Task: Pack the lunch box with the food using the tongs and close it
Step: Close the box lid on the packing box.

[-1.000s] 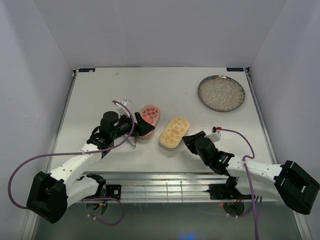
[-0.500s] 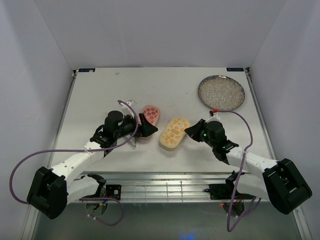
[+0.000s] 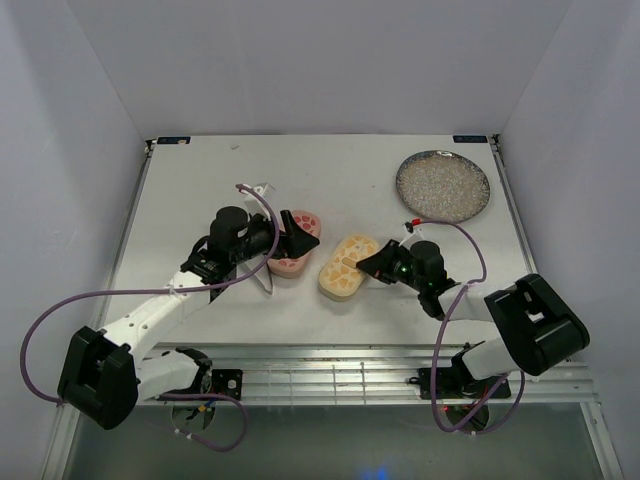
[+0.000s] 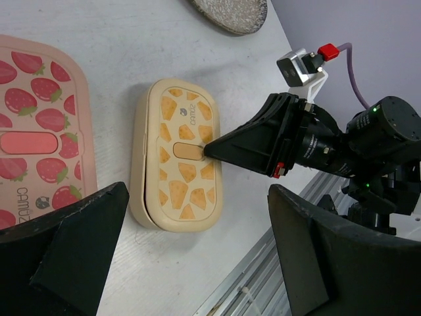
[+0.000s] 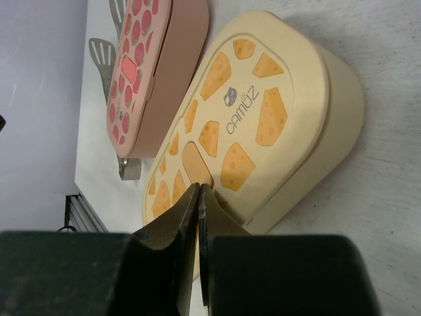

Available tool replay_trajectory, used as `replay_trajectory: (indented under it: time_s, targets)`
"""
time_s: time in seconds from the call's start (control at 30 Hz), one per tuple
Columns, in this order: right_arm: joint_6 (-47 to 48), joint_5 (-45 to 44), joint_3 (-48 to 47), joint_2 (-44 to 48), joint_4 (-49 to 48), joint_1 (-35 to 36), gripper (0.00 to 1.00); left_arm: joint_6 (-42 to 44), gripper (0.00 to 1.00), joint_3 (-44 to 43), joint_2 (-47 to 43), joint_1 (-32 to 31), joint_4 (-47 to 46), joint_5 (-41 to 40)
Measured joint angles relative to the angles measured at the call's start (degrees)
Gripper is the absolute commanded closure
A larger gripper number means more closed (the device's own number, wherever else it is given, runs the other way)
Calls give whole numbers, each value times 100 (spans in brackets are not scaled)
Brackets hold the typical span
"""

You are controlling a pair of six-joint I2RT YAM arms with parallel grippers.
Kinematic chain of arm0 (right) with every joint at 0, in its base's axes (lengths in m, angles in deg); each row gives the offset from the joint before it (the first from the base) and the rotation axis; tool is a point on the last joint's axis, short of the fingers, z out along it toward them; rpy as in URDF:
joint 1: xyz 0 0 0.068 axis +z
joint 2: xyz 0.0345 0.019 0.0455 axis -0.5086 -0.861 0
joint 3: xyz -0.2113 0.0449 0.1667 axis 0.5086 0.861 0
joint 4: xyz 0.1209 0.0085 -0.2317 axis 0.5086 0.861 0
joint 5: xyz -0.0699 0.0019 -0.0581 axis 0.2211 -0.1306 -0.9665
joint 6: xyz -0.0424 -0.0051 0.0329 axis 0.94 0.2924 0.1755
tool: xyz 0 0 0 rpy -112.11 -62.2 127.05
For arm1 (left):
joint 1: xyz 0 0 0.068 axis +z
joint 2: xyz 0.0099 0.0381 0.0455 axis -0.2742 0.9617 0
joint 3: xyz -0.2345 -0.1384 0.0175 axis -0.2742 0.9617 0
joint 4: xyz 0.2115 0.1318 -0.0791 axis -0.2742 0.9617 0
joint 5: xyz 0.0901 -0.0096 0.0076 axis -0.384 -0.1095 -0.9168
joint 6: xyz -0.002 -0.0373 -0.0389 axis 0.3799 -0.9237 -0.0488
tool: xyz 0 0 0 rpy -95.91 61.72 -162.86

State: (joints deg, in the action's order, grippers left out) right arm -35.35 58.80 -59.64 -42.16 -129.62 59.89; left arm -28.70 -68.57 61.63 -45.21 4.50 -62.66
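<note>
Right gripper: you have the right gripper (image 5: 199, 192) pinched fully together with nothing between the fingers. Its tips rest on the small oblong tab (image 5: 196, 163) in the middle of the yellow lid.
Left gripper: your left gripper (image 3: 297, 243) gapes at its widest and grips nothing. It hovers over the side of the pink box that faces the yellow one.
Yellow box: the tan-yellow oblong plastic lunch box (image 3: 345, 268) lies near the middle of the white desk (image 3: 200, 190), with its cheese-patterned lid on.
Pink box: the pink oblong plastic lunch box (image 4: 39, 125) has its strawberry-patterned lid on. In your top view it sits just beside the yellow box, at its 10 o'clock, with a thin strip of desk between them.
Tongs: the thin silvery metal tongs (image 5: 103, 56) lie on the desk just beside the pink box, at its 7 o'clock in the top view, and the box partly hides them.
Plate: the round grey speckled plate (image 3: 443, 187) sits at 1 o'clock from the yellow box, well apart.
</note>
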Motion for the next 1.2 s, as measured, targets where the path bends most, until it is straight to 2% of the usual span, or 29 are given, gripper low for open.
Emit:
replay_trajectory:
  time_s: [0.3, 0.53, 0.67, 0.73, 0.87, 1.2]
  targets:
    - [155, 330, 122, 343, 44, -203, 92, 26, 2, 0, 0, -24, 81, -81]
    - [162, 1322, 37, 420, -409, -793, 92, 37, 2, 0, 7, -24, 81, -76]
    - [-144, 1690, 81, -133, -1447, -813, 92, 50, 2, -2, 24, -31, 81, -74]
    - [-402, 1832, 166, -684, -2127, -774, 92, 50, 2, -2, 57, -35, 79, -74]
    - [-1049, 2116, 166, -1886, -2798, -686, 92, 72, 2, -2, 195, -52, 79, -76]
    - [-1093, 2181, 153, -1827, -3012, -664, 92, 146, 2, -35, 273, -61, 107, -133]
